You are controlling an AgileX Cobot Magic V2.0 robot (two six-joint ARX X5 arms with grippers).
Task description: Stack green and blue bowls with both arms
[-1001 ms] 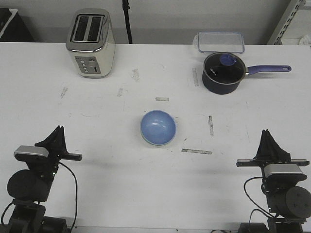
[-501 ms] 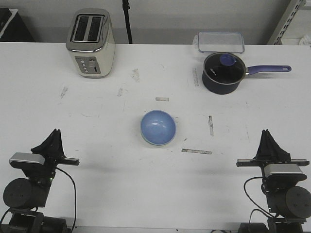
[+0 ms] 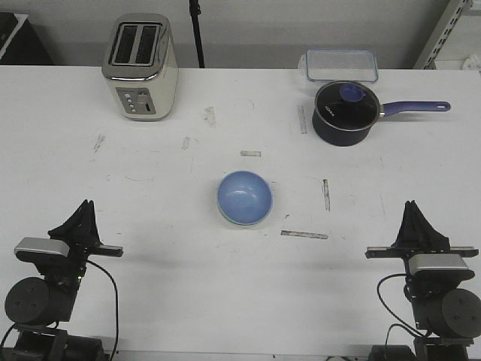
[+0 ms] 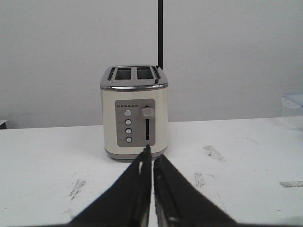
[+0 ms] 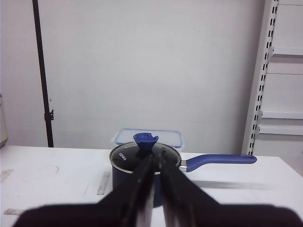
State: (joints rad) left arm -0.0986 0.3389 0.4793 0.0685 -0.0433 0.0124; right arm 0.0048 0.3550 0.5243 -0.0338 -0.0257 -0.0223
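A: Where are the bowls sitting?

B: Mid-bench. The blue bowl (image 3: 244, 197) is showing its inside to the front camera, and a thin pale edge is peeking out along its lower left rim. I'm reading that as the green bowl (image 3: 223, 213) nested beneath, though so little is showing that I can't be sure.

A: And the arms?

B: Both are parked at the near edge, well apart from the bowls. The left gripper (image 4: 152, 163) is pinched nearly together with only a hairline slit between its fingers, and it is carrying nothing; it is pointing toward the toaster (image 4: 134, 111). The right gripper (image 5: 155, 177) is likewise almost closed and empty, and it is aiming at the saucepan (image 5: 144, 166).

A: So what is worrying you?

B: Mostly the seating. If the blue bowl is resting slightly off-centre in the one below, glossy surfaces are giving little friction, and any nudge could be sliding it askew or rocking the pair.

A: Would an arm be causing that?

B: Possibly. If either gripper is sent back in with its fingers this narrow, it would be striking a rim instead of straddling it, pushing the stack across the white bench (image 3: 150, 248). The loose cable (image 3: 114, 301) by the left arm is also hanging free and could be snagging on a reach.
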